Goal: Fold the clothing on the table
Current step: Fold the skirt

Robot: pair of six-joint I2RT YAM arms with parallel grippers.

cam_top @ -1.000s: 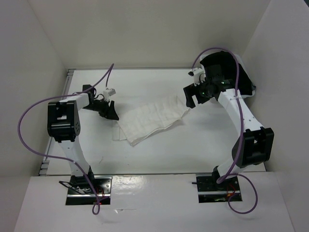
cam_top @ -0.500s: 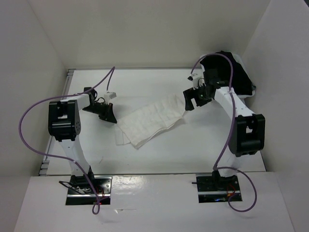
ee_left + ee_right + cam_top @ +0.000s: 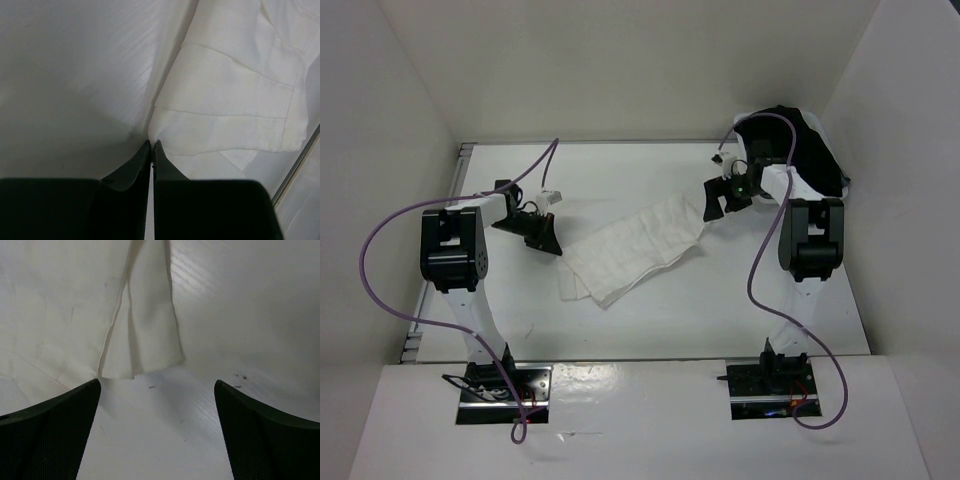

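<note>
The clothing (image 3: pixel 635 250) is a white pleated skirt lying crumpled in a slanted band across the middle of the table (image 3: pixel 650 320). My left gripper (image 3: pixel 552 245) is at the skirt's left end. In the left wrist view its jaws (image 3: pixel 151 145) are shut, with the edge of the clothing (image 3: pixel 230 95) pinched at their tips. My right gripper (image 3: pixel 712 205) hovers at the skirt's right end. In the right wrist view it stands open (image 3: pixel 157 384), with a narrow end of the clothing (image 3: pixel 145 335) just ahead of the fingers and bare table between them.
A black garment (image 3: pixel 810 150) lies heaped at the back right corner, behind the right arm. White walls close in the table on three sides. A thin metal rail (image 3: pixel 295 170) runs along the left edge, near the left gripper.
My left gripper's jaws have shut on the skirt's left edge. The right arm has swung round, its elbow moving back, while its gripper stayed open over the skirt's right end.
</note>
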